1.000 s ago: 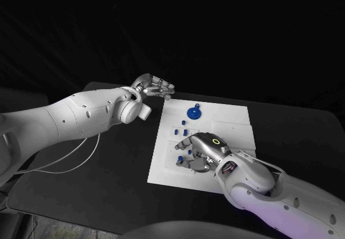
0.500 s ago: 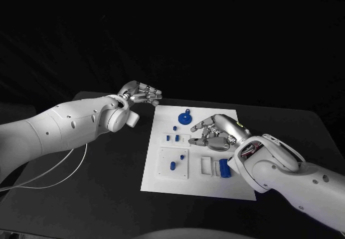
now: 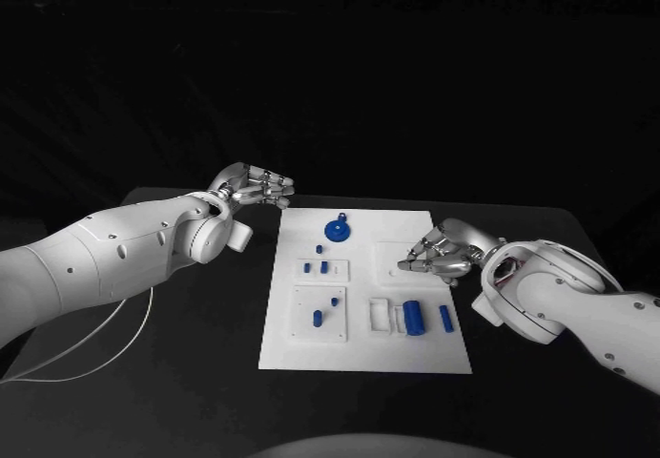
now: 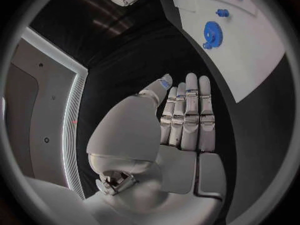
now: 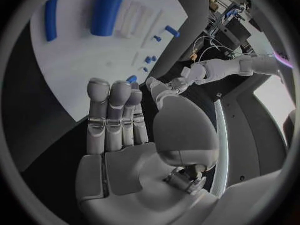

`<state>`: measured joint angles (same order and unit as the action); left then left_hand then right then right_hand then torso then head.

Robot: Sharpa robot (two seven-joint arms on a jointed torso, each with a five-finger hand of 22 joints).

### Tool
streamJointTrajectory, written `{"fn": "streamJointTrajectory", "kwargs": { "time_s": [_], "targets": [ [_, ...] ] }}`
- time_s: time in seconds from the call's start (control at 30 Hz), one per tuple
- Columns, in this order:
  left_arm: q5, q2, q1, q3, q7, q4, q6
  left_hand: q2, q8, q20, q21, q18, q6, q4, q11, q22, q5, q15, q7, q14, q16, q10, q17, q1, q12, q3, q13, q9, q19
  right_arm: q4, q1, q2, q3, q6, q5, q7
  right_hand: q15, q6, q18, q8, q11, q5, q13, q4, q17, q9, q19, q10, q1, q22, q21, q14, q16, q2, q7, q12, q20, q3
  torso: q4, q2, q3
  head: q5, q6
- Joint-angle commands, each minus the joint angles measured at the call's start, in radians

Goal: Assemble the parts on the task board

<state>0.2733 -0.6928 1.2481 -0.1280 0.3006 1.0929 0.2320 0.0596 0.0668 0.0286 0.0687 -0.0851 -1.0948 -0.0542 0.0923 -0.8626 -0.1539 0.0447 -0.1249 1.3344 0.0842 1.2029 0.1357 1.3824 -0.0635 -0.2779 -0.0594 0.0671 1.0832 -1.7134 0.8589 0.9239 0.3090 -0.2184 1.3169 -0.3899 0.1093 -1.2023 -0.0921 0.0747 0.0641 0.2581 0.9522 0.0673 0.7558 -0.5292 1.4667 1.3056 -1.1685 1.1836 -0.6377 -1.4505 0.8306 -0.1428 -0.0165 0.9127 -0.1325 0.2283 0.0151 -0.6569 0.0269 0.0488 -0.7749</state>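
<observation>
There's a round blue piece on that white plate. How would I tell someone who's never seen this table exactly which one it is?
Start at the white task board in the middle of the black table. Go to its far end, near the left hand. There lies the round blue gear. It is the only disc-shaped part with a toothed rim; the other blue parts nearby are small pegs and bars.
</observation>
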Motion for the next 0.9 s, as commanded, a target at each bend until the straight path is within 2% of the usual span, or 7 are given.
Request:
{"fn": "streamJointTrajectory", "kwargs": {
  "time_s": [0.03,0.1,0.2,0.27,0.43,0.67,0.9],
  "targets": [
    [-0.014,0.000,-0.008,0.001,0.038,0.008,0.005,-0.002,-0.004,0.001,-0.001,0.015,0.006,0.004,-0.001,0.003,0.000,0.004,-0.002,0.005,-0.004,0.007,-0.002,-0.006,0.005,-0.002,0.001,-0.001,0.005,0.000,-0.005,0.004,0.000,0.139,-0.040,-0.148,0.009,0.010,0.021,0.012,0.003,0.003,0.062,0.029,0.012,-0.132,0.051,0.015,0.022,0.000,-0.019,0.001,0.013,-0.008,0.008,0.024,-0.007,0.021,-0.0039,0.016,0.0022,-0.005,-0.009],
    [-0.015,0.000,-0.016,0.001,0.044,0.012,0.009,-0.005,-0.005,0.002,-0.002,0.016,0.007,0.012,-0.001,0.007,0.009,0.005,-0.001,0.006,-0.004,0.007,-0.001,-0.015,0.005,0.001,0.001,-0.002,0.006,0.002,-0.011,0.007,-0.002,0.171,-0.044,-0.189,0.010,0.013,0.022,0.005,0.004,-0.047,0.084,0.048,0.018,-0.194,0.050,0.020,0.042,0.001,-0.030,0.002,0.018,-0.002,0.011,0.025,-0.008,0.047,-0.0025,0.022,0.0044,-0.011,-0.015],
    [-0.015,0.001,-0.024,0.001,0.050,0.014,0.010,0.003,-0.004,0.009,-0.006,0.021,0.012,0.046,-0.001,0.041,0.002,0.007,0.004,0.009,-0.004,0.004,0.000,-0.054,0.005,0.054,0.000,-0.001,0.012,0.006,-0.017,0.007,-0.006,0.193,-0.044,-0.216,0.010,0.019,0.023,-0.003,0.005,-0.088,0.118,0.057,0.027,-0.327,0.050,0.028,0.074,-0.002,-0.038,0.005,0.021,-0.030,0.014,0.022,-0.010,0.122,-0.0011,0.028,0.0072,-0.017,-0.022],
    [-0.016,0.001,-0.028,0.001,0.052,0.015,0.011,0.002,-0.004,0.012,-0.006,0.023,0.015,0.070,0.001,0.084,0.011,0.010,0.004,0.010,-0.004,0.003,0.001,-0.066,0.004,0.112,0.000,-0.001,0.020,0.009,-0.022,0.005,-0.007,0.211,-0.041,-0.230,0.011,0.020,0.023,-0.009,0.005,-0.095,0.135,0.057,0.033,-0.357,0.051,0.034,0.083,0.001,-0.050,0.004,0.026,-0.032,0.016,0.025,-0.010,0.118,-0.0012,0.032,0.0096,-0.018,-0.025],
    [-0.016,0.003,-0.036,0.001,0.047,0.017,0.013,-0.041,-0.004,0.012,-0.003,0.025,0.021,0.097,0.003,0.217,0.011,0.012,0.002,0.008,-0.004,-0.001,0.005,-0.029,0.004,0.246,-0.001,-0.001,0.048,0.019,-0.031,0.000,-0.011,0.239,-0.020,-0.248,0.011,0.021,0.024,-0.011,0.005,-0.070,0.154,0.052,0.050,-0.361,0.052,0.038,0.101,0.013,-0.081,0.006,0.037,-0.046,0.016,0.024,-0.010,0.134,0.0013,0.039,0.0136,-0.021,-0.030],
    [-0.016,0.004,-0.041,0.001,0.043,0.025,0.012,-0.068,-0.004,0.013,-0.001,0.028,0.024,0.108,0.004,0.342,0.013,0.013,0.001,0.006,-0.004,-0.005,0.009,-0.013,0.004,0.330,-0.001,-0.001,0.072,0.032,-0.036,-0.006,-0.026,0.276,0.034,-0.260,0.009,0.019,0.024,-0.010,0.001,-0.198,0.171,0.084,0.073,-0.353,0.051,0.040,0.154,0.035,-0.117,0.012,0.050,-0.068,0.011,0.027,-0.008,0.146,0.0032,0.041,0.0171,-0.027,-0.039],
    [-0.016,0.004,-0.042,0.001,0.040,0.028,0.011,-0.075,-0.004,0.012,0.002,0.029,0.024,0.111,0.005,0.409,0.013,0.013,0.001,0.005,-0.003,-0.006,0.011,-0.017,0.004,0.350,-0.001,-0.001,0.086,0.043,-0.037,-0.014,-0.039,0.294,0.073,-0.265,0.011,0.013,0.027,-0.010,0.002,-0.210,0.175,0.107,0.093,-0.359,0.051,0.045,0.162,0.050,-0.136,0.014,0.056,-0.082,0.011,0.020,-0.011,0.124,0.0025,0.039,0.0153,-0.025,-0.044]
  ]
}}
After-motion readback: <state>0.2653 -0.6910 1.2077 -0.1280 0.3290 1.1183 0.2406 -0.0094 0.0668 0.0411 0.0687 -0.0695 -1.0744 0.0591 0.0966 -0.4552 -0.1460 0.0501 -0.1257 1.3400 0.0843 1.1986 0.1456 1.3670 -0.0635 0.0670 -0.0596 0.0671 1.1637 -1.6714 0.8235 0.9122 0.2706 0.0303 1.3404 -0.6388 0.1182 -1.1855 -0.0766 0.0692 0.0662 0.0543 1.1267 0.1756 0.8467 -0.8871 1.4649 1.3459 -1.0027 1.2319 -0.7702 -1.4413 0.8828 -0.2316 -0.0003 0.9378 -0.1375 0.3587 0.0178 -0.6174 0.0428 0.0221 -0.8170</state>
